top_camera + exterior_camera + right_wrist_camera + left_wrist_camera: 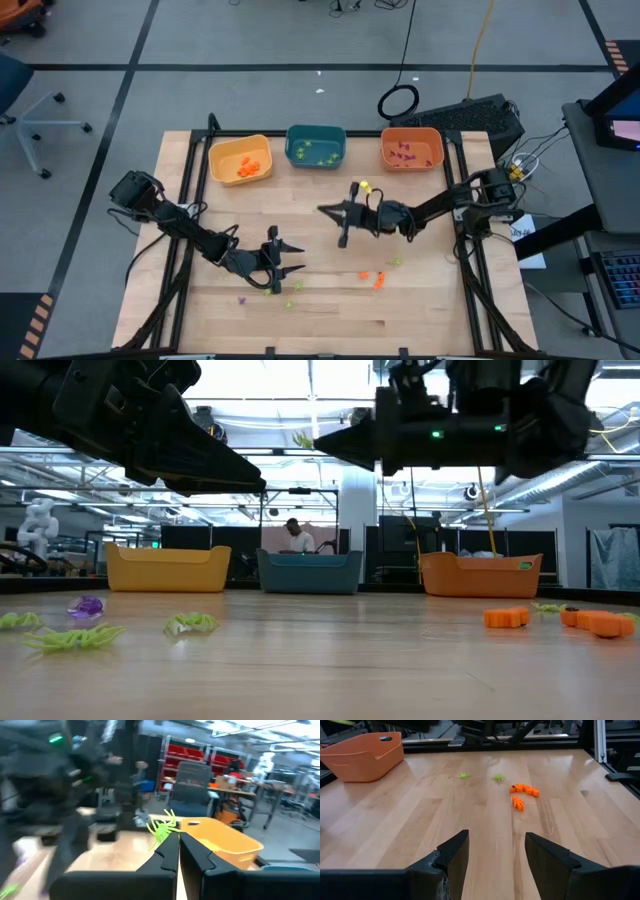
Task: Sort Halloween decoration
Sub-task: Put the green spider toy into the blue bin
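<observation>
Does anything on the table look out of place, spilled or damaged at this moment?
Nothing looks damaged. The three bins stand upright in a row: yellow bin, teal bin, orange bin. Loose trinkets lie scattered on the table, such as orange ones, simply not yet sorted. The right gripper holds a green spider.

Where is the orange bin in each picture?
High view: the orange bin sits at the far edge of the table, rightmost of the three bins.
Low view: the bin is at the back, right of centre.
Left wrist view: the bin is in the upper left corner.
Right wrist view: it is not shown; only the yellow bin is clear.
Shared landmark: the orange trinkets on the wood.
</observation>
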Robot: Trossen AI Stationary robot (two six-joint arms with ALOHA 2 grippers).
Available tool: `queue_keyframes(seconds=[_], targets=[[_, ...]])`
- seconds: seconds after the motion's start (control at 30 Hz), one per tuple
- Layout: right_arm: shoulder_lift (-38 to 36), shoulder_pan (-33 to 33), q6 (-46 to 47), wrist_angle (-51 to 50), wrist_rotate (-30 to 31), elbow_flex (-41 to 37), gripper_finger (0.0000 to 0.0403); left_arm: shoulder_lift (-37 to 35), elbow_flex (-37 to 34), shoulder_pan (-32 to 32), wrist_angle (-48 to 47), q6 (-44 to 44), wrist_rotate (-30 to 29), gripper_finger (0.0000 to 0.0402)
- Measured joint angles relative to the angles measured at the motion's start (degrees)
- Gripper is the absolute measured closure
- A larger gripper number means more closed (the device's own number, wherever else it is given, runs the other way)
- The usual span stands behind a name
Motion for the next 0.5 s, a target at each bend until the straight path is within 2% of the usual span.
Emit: queue_keyframes(seconds=[0.23, 0.5], targets=[[0.0, -6.3, 3.4, -5.5, -0.2, 5.8, 0.0403, 0.0, 0.0, 0.0, 0.0, 0.0, 0.0, 0.0208], [0.0, -14.5, 4.6, -32.6, -0.2, 18.2, 0.0403, 0.0, 0.0, 0.0, 0.0, -0.1, 0.0, 0.0208]])
